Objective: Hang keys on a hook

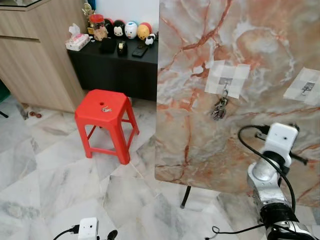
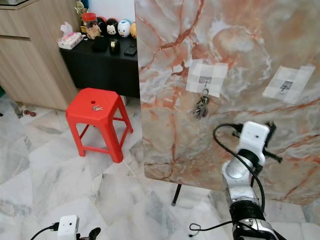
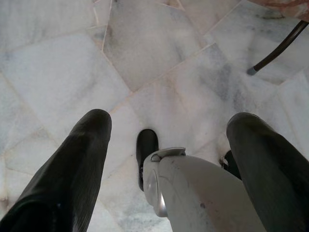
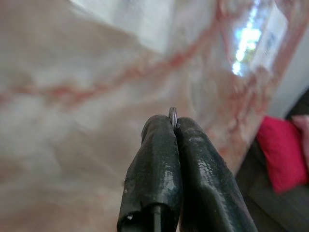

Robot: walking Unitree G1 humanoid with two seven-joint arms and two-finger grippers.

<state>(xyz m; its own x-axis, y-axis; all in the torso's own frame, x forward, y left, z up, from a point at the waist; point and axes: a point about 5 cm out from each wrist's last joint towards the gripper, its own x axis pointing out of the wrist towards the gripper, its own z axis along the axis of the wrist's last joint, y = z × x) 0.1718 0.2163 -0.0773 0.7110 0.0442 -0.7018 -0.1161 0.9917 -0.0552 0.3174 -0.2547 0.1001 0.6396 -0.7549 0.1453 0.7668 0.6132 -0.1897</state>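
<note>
1. The keys [image 1: 219, 108] hung in a small dark bunch from a hook [image 1: 226, 83] on the marble board [image 1: 200, 140]. The hook sat on a pale square sticker, and the bunch dangled just under it.
2. A second hook [image 1: 307, 88] sat on the same board, farther to the right, with nothing hanging from it.
3. The right gripper [image 4: 174, 124] was up close to the board. The right wrist view showed its two black fingers pressed together on a thin metal ring [image 4: 173, 116]. The eye views showed that arm below the hung keys, but not its fingertips.
4. The left gripper [image 3: 169, 145] hung low over the floor, well left of the board. Its two fingers stood wide apart with nothing between them.
5. The floor [image 1: 55, 170] was pale grey marble tile. The board stood on a thin dark leg [image 1: 185, 196].
6. A red stool [image 1: 106, 122] stood left of the board, with another small bunch of keys [image 1: 105, 108] on its seat.
7. Behind the stool, left of the board, was a black table [image 1: 112, 62] with little toy figures and a tissue box on it, beside a wooden cabinet [image 1: 35, 55].
</note>
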